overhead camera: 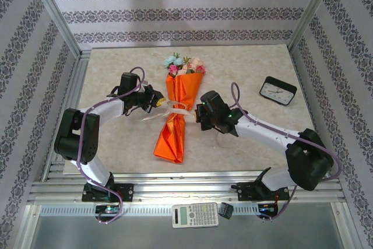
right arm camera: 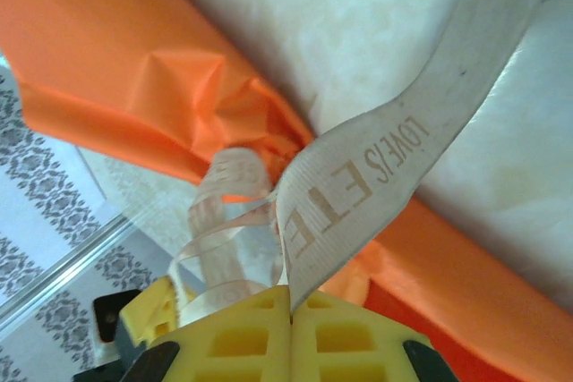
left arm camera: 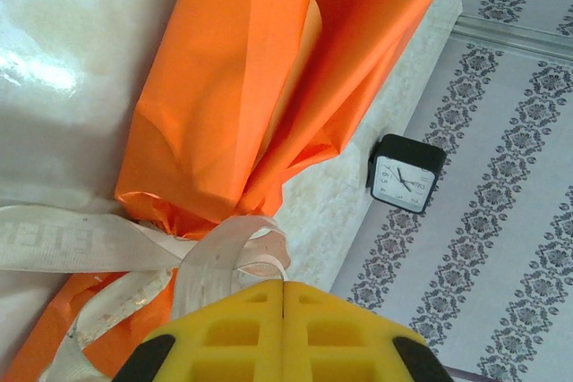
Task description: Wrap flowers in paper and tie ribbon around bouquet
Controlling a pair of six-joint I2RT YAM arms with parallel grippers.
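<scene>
The bouquet (overhead camera: pixel 175 100) lies on the desk (overhead camera: pixel 116 68) between my two arms. Its flowers (overhead camera: pixel 183 65) are at the far end, pink, peach and pale blue heads showing out of the wide mouth of the orange paper (left arm camera: pixel 233 78). The paper is pinched in at a waist about halfway along and flares out again towards my bases. The beige ribbon (right arm camera: pixel 394 154) goes round that waist, bunched into loose loops where it crosses the crumpled paper. My right jaws sit just to the right of the waist, closed on the ribbon. In the right wrist view a flat length of it, printed with lettering, runs down across the paper and disappears into the seam between my yellow pads (right arm camera: pixel 242 346). My left jaws sit just to the left of the waist, a little farther back, and they are closed too, with the yellow pads (left arm camera: pixel 224 346) pressed together. A loop of ribbon curls right against their tips, and another strand trails off to the side over the desk. I cannot tell whether any ribbon is caught between them. A small black clock (overhead camera: pixel 278 90) stands on the desk well off to the right. A calculator (overhead camera: pixel 195 215) lies on the rail in front of my bases.
</scene>
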